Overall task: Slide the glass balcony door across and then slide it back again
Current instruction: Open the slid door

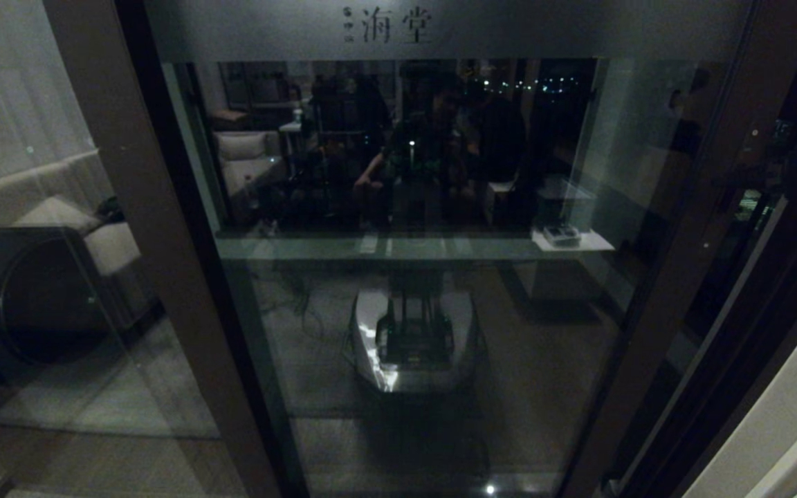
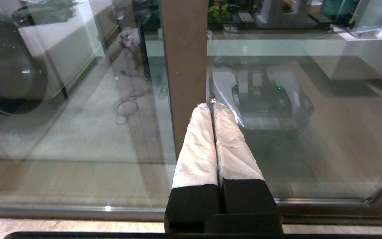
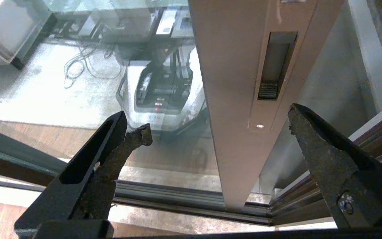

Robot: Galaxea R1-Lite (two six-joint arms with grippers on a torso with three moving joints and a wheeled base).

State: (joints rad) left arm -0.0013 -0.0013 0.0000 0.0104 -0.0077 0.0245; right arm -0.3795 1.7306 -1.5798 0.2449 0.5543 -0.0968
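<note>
my left gripper [image 2: 211,105] parked low before a brown frame post, jaws clenched on nothing, glass balcony door [image 1: 405,277] filling the middle, its handle stile [image 3: 244,99] with recessed black handle [image 3: 272,66] between my right gripper [image 3: 217,122] fingers, jaws released
</note>
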